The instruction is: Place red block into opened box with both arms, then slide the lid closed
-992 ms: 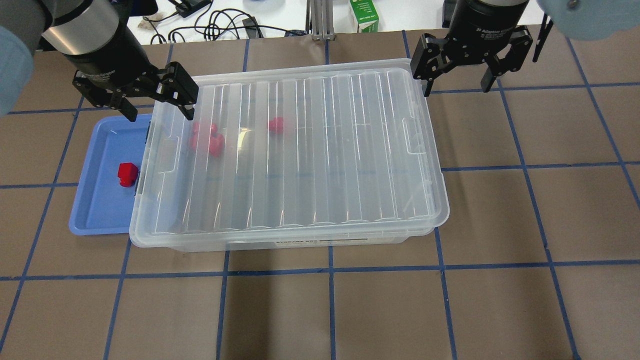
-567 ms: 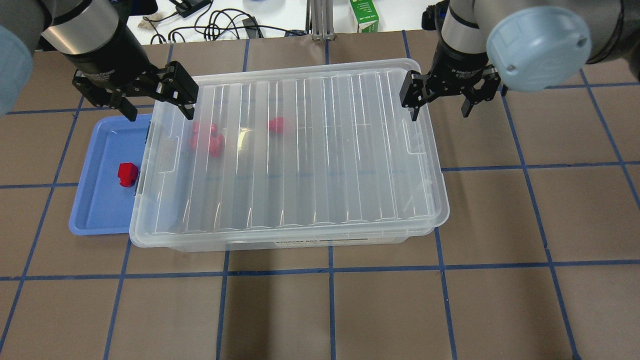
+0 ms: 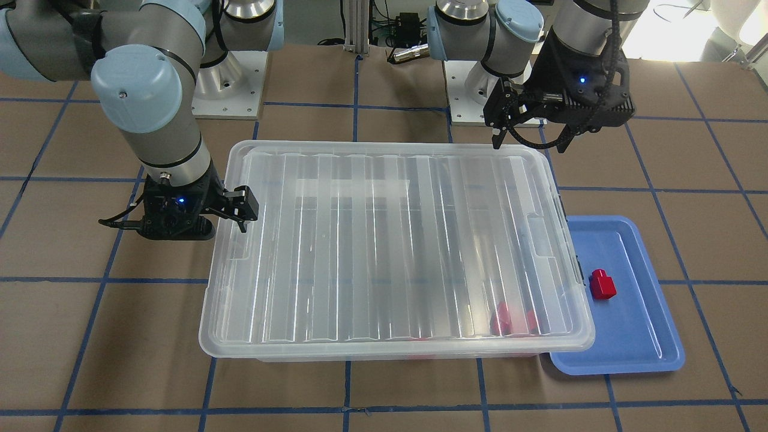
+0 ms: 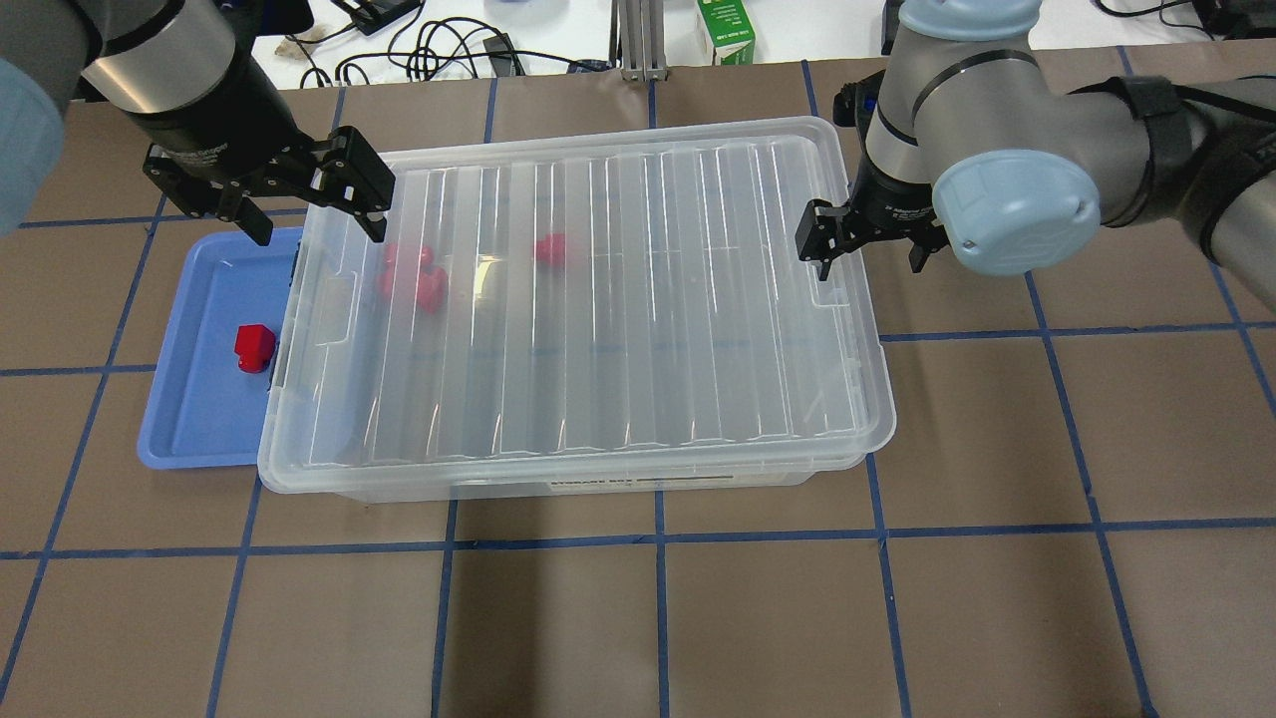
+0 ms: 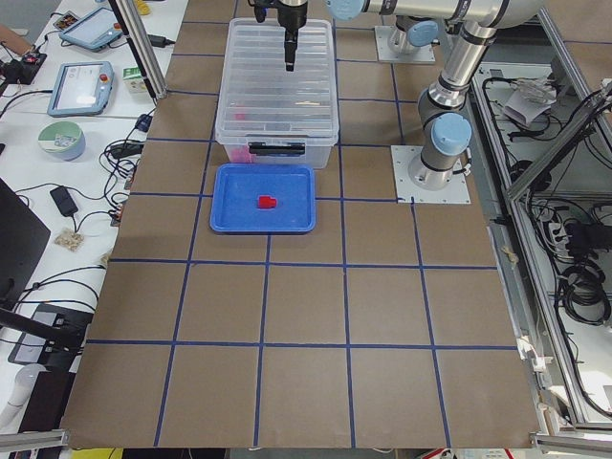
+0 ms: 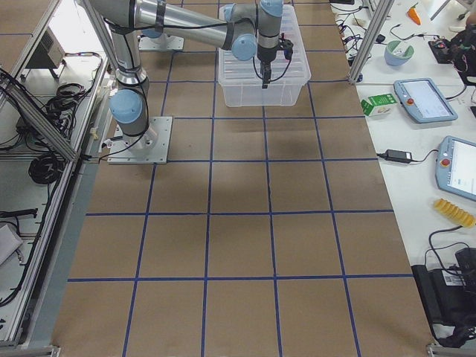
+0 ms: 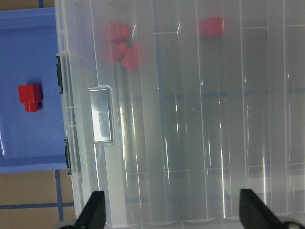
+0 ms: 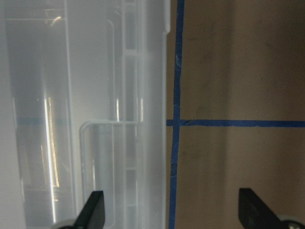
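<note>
One red block [image 4: 254,348] lies in the blue tray [image 4: 199,439] left of the box [image 4: 598,487]. The ribbed clear lid [image 4: 598,299] lies flat over the box, and several more red blocks [image 4: 414,279] show blurred through it near its left end. My left gripper [image 4: 314,214] hovers open over the lid's far left corner, beside the tray. My right gripper [image 4: 867,261] is open at the lid's right short end. In the right wrist view, one finger [image 8: 93,210] is over the lid and the other over the table. Neither gripper holds anything.
A green carton [image 4: 726,35] and cables [image 4: 439,50] lie beyond the table's far edge. Blue tape lines [image 4: 658,538] cross the brown table. The tray's right edge is tucked under the lid's overhang. Tablets [image 6: 424,99] sit on a side bench.
My right arm has come down at the lid's right short end, its gripper still open. The left gripper, lid and blocks have not moved.
</note>
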Robot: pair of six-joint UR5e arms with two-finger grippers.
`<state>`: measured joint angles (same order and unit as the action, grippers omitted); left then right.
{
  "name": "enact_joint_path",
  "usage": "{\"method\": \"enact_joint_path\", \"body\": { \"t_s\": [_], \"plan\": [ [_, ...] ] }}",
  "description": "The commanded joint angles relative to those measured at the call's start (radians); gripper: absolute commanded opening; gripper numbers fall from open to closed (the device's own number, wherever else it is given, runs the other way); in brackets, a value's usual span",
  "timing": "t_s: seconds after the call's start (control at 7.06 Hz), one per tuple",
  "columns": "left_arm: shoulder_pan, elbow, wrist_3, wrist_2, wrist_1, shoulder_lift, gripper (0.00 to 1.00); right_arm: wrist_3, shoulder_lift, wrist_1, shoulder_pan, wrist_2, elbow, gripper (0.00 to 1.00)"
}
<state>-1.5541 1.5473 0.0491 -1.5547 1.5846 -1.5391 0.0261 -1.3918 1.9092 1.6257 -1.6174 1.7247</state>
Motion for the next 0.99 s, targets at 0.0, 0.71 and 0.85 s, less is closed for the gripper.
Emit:
{"method": "enact_joint_path", "body": {
  "t_s": [0.0, 0.71, 0.85],
  "plan": [
    [0.000, 0.004, 0.002, -0.002, 0.000, 0.001, 1.00, 0.002, 0.016, 0.033, -0.001, -0.070, 0.003, 1.00],
    [0.005, 0.004, 0.002, -0.002, 0.000, 0.004, 1.00, -0.005, 0.019, 0.019, -0.067, -0.203, 0.003, 1.00],
    [0.006, 0.005, 0.003, -0.004, 0.002, 0.007, 1.00, -0.024, 0.013, 0.014, -0.095, -0.208, 0.003, 1.00]
  ]
}}
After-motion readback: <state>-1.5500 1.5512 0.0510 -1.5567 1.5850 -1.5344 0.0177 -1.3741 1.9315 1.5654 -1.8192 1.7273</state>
